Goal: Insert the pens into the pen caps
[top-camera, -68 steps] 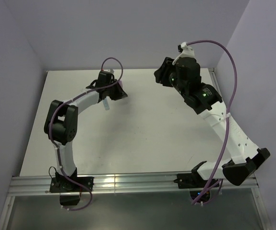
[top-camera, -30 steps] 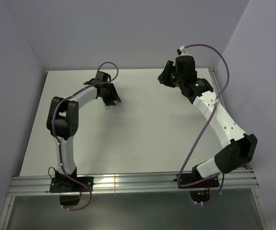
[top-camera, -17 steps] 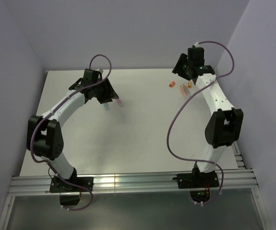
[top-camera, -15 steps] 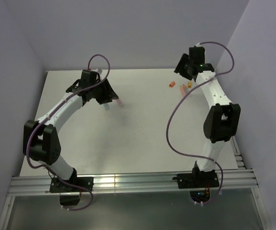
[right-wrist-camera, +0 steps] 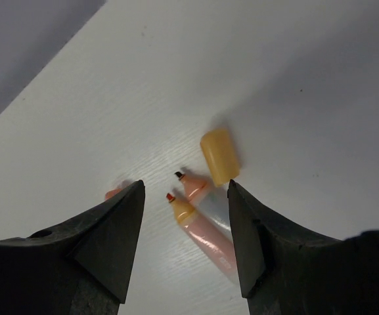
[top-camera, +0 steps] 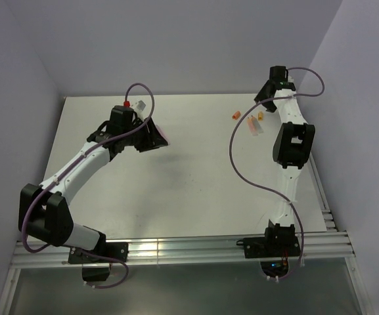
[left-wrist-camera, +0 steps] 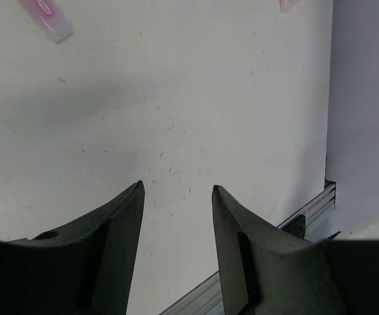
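Note:
In the right wrist view, two pens lie side by side between my open fingers: one with an orange neck and pale pink body [right-wrist-camera: 205, 230], and one with a peach neck [right-wrist-camera: 194, 186]. A solid yellow-orange cap [right-wrist-camera: 219, 156] lies just beyond them. Another orange cap [right-wrist-camera: 113, 193] peeks out beside the left finger. My right gripper [right-wrist-camera: 186, 186] is open and empty above them. From the top, this cluster [top-camera: 253, 122] sits at the back right, just ahead of the right gripper [top-camera: 265, 97]. My left gripper [left-wrist-camera: 178, 189] is open and empty over bare table. A pale pink pen [left-wrist-camera: 44, 16] lies ahead at the left.
A peach item [left-wrist-camera: 286, 5] shows at the top edge of the left wrist view. The table's aluminium edge rail [left-wrist-camera: 307, 210] runs at the right there. Purple walls [top-camera: 176, 46] close the table at the back and sides. From the top, the left gripper [top-camera: 153, 136] covers the pens near it.
The right arm has stretched out. The right gripper has swung down and right, uncovering the pens and caps. The left gripper is still over the pink and blue pens seen earlier.

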{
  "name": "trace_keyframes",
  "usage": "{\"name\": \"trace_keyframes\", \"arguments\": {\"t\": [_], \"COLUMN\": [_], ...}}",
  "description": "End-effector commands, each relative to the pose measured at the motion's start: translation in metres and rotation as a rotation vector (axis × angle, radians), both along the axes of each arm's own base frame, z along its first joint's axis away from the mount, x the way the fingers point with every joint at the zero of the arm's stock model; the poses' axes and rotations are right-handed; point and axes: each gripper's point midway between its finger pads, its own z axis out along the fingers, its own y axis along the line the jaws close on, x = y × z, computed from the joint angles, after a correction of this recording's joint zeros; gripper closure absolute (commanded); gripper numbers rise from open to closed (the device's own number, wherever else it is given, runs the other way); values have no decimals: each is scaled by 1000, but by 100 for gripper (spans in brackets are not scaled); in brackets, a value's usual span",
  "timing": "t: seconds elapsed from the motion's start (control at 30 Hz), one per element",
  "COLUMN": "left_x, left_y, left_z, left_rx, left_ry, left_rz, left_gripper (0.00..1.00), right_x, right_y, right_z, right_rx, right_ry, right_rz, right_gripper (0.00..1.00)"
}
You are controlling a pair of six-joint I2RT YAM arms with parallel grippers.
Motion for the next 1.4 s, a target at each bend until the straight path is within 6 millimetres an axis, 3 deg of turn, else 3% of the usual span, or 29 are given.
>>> {"name": "trace_keyframes", "arguments": {"t": [0.0,0.4,1.03,1.37], "left_x": [-3,-7,-6,-6], "left_y": [-10,-17,-21,-22], "left_z": [13,9,4,2], "left_rx": [-34,-48,-60,-61], "left_ry": [-56,-51,-29,-25], "left_rz": [-51,-79,-90,-92], "left_gripper": [49,49,50,50], "right_x": [5,15,11,5], "right_y": [-18,-20,-24,-21], "right_z": [10,-28,-57,-66], "right_rx": [-17,-35,-88,-129], "right_ry": [-18,24,101,139], "right_rz": [-51,-32,12,33], "right_gripper": [39,40,43,59]}}
